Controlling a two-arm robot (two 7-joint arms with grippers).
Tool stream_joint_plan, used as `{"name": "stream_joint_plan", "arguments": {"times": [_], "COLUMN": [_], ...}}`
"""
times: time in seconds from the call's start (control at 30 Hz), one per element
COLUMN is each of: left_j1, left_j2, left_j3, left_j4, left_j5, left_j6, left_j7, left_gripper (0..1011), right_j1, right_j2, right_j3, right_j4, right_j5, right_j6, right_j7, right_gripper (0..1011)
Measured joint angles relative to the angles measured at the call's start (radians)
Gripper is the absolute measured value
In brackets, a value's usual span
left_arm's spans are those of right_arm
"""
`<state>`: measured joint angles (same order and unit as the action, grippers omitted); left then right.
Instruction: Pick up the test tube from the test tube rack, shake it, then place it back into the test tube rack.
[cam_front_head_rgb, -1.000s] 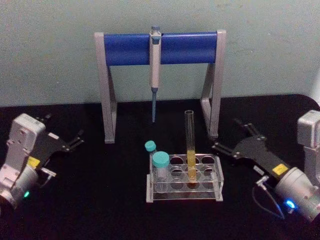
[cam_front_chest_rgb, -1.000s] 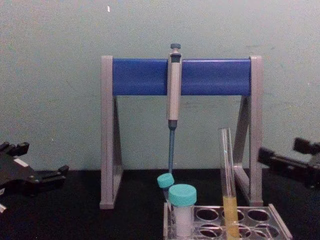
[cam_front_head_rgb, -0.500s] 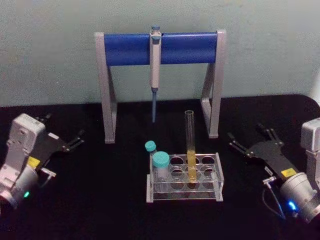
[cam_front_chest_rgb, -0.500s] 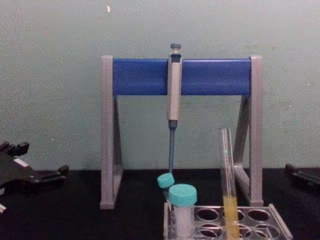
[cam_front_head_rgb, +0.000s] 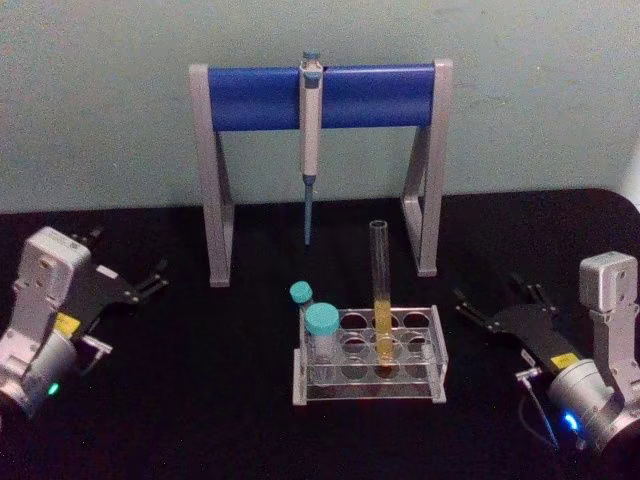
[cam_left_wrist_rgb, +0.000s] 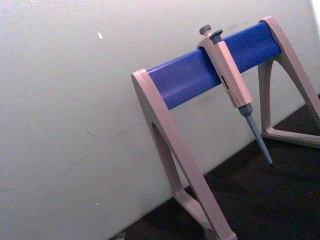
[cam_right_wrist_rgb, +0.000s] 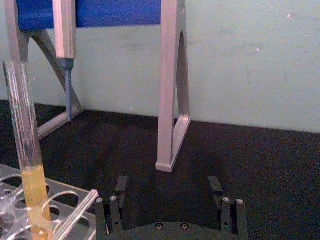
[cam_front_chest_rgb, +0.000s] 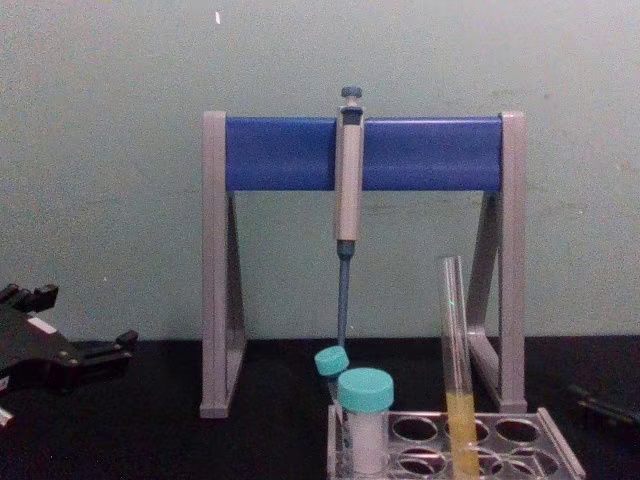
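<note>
1. The test tube (cam_front_head_rgb: 381, 290) is standing upright in a middle hole of the test tube rack (cam_front_head_rgb: 368, 357), yellow-orange liquid filling its lower part; no fingers are touching it.
2. The right gripper (cam_front_head_rgb: 497, 308) is resting low over the black worktop (cam_front_head_rgb: 200, 400), its fingers spread wide and holding nothing. The rack is lying just beyond the fingertips, toward the left arm's side, with bare worktop between.
3. In the right wrist view, the two fingers (cam_right_wrist_rgb: 116, 200) are standing wide apart, and the tube (cam_right_wrist_rgb: 26, 155) and a rack corner (cam_right_wrist_rgb: 75, 212) are lying off to one side of the open gap.
4. The left gripper (cam_front_head_rgb: 145, 283) is sitting parked well away from the rack on the opposite side, its fingers parted and empty.
5. Two white tubes with teal caps (cam_front_head_rgb: 322, 322) are occupying the rack end nearer the left gripper's fingers.
6. The grey-and-blue pipette stand (cam_front_head_rgb: 320, 95) is straddling the worktop behind the rack, ahead of both sets of fingers; a pipette (cam_front_head_rgb: 310, 140) is hanging from its blue bar, tip down, above and behind the capped tubes.
7. Nothing is standing between the right fingertips and the test tube except the rack's near end.
</note>
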<state>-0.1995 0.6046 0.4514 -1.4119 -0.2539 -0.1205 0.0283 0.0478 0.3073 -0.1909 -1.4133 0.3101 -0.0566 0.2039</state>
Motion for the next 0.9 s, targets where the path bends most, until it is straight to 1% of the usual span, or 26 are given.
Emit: {"name": "stream_joint_plan", "arguments": {"times": [0.3,0.9], "left_j1": [0.000,0.000], "left_j2": [0.000,0.000], "left_j3": [0.000,0.000], "left_j4": [0.000,0.000], "left_j5": [0.000,0.000], "left_j6": [0.000,0.000], "left_j7": [0.000,0.000], "left_gripper": [1010,1009], "right_j1": [0.005,0.004], "right_j2": [-0.013,-0.010], "right_j3": [0.008,0.006], "right_j4": [0.021,0.017], "right_j5": [-0.017,-0.015], "right_j6": [0.015,0.013], "right_j7": [0.021,0.019], "right_gripper": [1000,1000]}}
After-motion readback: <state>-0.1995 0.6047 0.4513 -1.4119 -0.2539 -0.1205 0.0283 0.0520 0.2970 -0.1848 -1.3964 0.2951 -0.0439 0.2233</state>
